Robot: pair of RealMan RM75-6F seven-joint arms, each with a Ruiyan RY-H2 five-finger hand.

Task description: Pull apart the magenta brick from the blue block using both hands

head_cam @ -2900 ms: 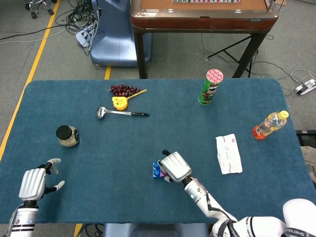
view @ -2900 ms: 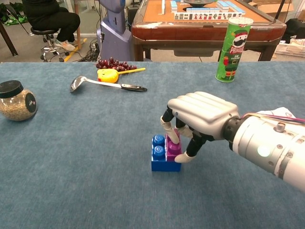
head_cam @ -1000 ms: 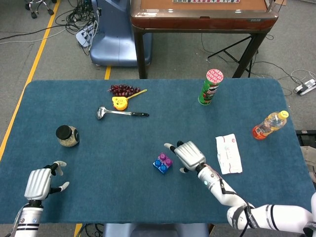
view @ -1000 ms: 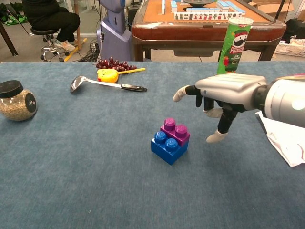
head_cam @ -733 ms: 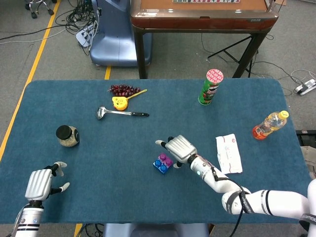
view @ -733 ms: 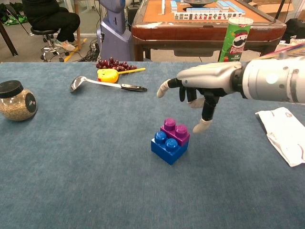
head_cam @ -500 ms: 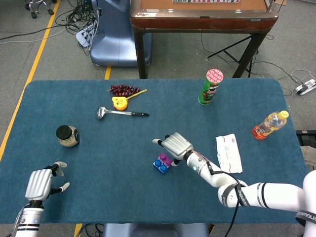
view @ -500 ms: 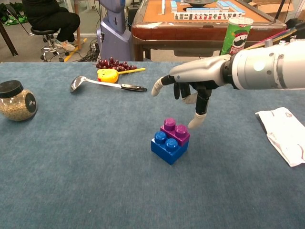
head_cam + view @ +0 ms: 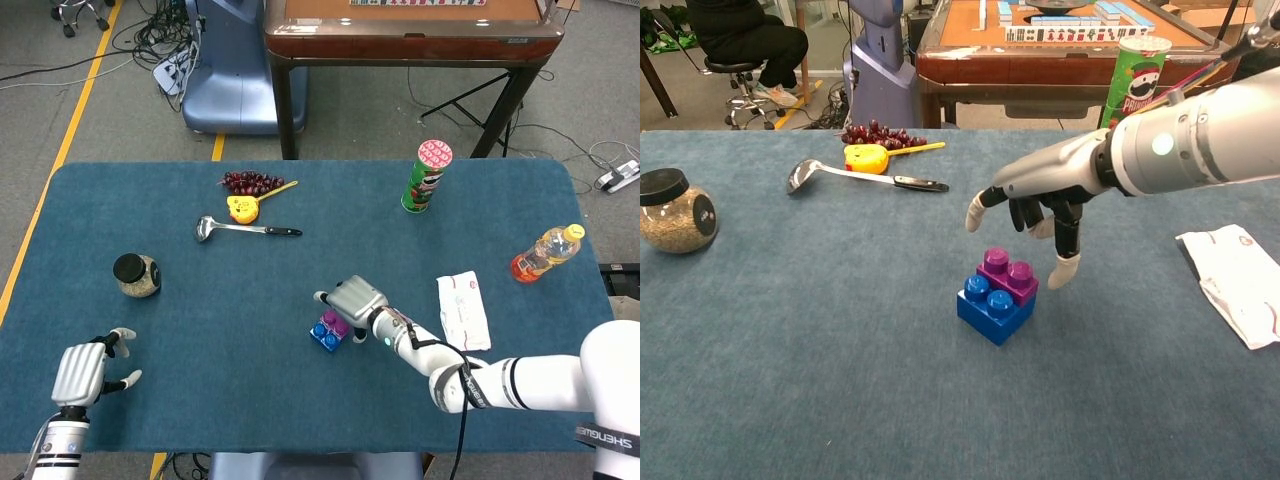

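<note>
Magenta plastic brick sits stacked on blue plastic block, centre of chest view on teal tabletop. Right hand hovers just above and behind it, fingers spread, holding nothing. Left hand bottom left of head view, fingers loosely apart, empty.

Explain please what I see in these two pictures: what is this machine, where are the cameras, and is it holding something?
It is a robot with two arms and human-like hands at a table. One picture looks down from its head, the other from its chest. The right hand hovers open just above a magenta brick stuck on a blue block, holding nothing. The left hand waits at the table's near corner, also holding nothing. Around lie a ladle, grapes, a jar, a chips can and a bottle.
</note>
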